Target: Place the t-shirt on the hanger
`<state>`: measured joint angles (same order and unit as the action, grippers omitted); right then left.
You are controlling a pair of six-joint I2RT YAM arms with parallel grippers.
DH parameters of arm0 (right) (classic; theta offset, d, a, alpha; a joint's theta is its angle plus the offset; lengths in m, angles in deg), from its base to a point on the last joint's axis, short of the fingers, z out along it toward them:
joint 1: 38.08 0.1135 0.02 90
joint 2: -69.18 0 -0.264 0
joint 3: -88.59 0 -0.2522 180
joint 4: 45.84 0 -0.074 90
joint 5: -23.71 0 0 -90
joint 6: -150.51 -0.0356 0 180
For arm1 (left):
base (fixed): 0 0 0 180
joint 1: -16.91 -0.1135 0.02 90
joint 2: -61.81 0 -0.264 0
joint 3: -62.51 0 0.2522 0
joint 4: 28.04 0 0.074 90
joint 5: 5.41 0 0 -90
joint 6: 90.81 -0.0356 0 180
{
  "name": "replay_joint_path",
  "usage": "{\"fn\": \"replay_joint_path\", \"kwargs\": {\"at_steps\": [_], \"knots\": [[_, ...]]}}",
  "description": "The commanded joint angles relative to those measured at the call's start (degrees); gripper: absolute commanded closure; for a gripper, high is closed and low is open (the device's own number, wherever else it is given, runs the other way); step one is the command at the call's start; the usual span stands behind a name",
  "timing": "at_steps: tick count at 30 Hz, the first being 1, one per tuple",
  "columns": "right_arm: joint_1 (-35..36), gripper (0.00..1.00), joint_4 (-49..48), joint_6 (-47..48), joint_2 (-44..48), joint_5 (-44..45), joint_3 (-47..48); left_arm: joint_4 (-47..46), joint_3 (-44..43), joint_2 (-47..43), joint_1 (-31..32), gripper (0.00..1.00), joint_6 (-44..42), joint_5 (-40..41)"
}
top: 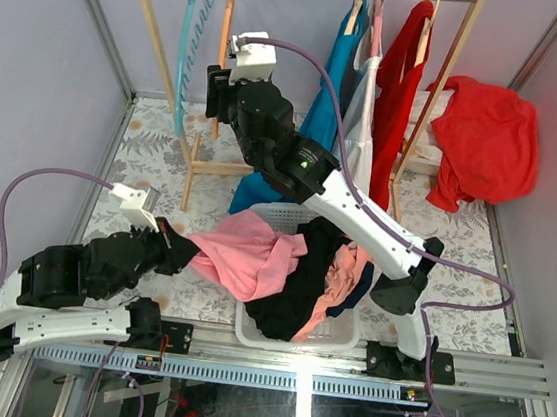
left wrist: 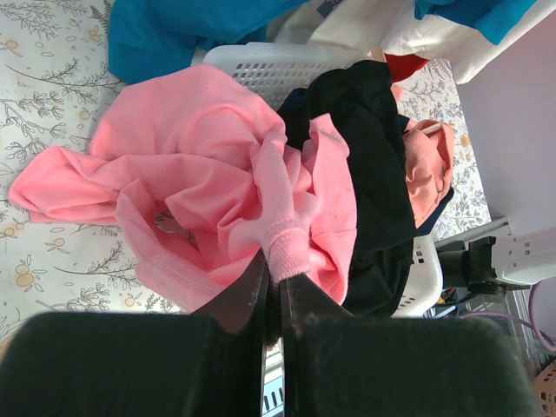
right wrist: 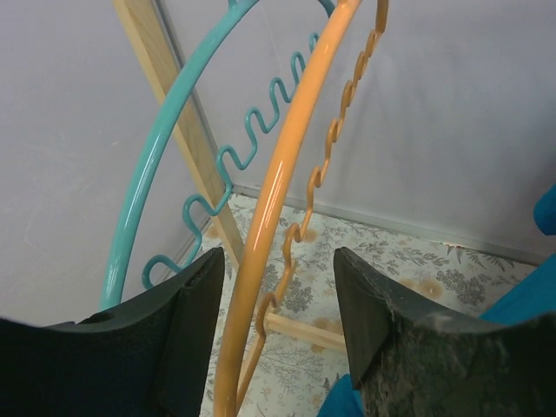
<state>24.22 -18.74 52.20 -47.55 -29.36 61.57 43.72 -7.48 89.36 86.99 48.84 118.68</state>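
Partly over white basket (top: 280,212) rim, pink t-shirt (top: 249,250), black garment (top: 294,291) heaped inside

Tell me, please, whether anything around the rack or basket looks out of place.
A loose red garment is bunched over a white box to the right of the wooden clothes rack rather than hung up. The large bubblegum-pink t-shirt spills crumpled over the left rim of the white plastic basket onto the floral table.

Left gripper (left wrist: 274,276) pinching the pink t-shirt (left wrist: 187,148)
Its jaws are closed on a bunched fold; the t-shirt drapes over a white basket's (left wrist: 261,62) rim onto the flowered table (left wrist: 43,61), touching a black garment (left wrist: 382,165)
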Motion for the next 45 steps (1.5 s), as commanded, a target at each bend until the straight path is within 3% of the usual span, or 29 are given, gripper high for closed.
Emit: {"fn": "replay_joint_path", "kwargs": {"at_steps": [1,15,24,45], "knots": [[-0.3,0.41,-3.8,0.8,1.4,3.4,1.6,0.6,-1.6,-0.9,0.2,1.0,0.3,1.7],[-2.7,0.44,-2.8,-0.9,3.6,3.5,-0.6,0.6,-1.4,-1.3,0.2,1.0,0.2,1.8],[-4.4,0.53,-3.2,-1.9,3.7,2.5,-0.2,1.9,-2.3,-1.5,0.1,1.0,0.5,2.1],[-7.9,0.51,-6.6,-2.1,0.7,-7.4,2.8,3.4,-3.4,-0.8,0.2,1.0,1.1,3.3]]}}
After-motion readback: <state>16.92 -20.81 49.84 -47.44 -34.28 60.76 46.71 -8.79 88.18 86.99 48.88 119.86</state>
